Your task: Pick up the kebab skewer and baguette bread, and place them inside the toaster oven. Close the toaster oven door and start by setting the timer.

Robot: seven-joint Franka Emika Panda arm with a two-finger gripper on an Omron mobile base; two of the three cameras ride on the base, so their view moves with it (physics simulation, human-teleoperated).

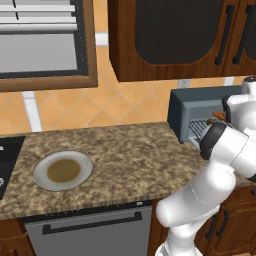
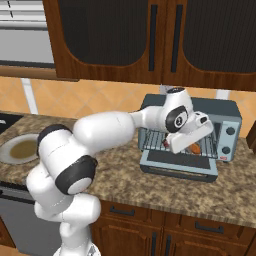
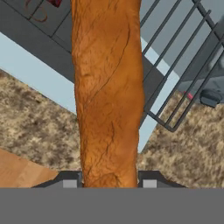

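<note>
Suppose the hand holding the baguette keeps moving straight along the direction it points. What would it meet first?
Probably the wire rack of the toaster oven: the baguette bread in the hand already reaches over the open door toward it. Depth is unclear.

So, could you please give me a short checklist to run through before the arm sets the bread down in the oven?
1. Grip on the baguette: ok, the gripper is shut on its near end.
2. Toaster oven door: ok, dropped open in front.
3. Wire rack: ok, pulled out with bare bars beside the loaf.
4. Skewer already inside: cannot tell; just a red speck at the hand view's top edge.
5. Loaf lined up over the rack: ok, it points into the opening.
6. Plate: ok, nothing left on it.
</note>
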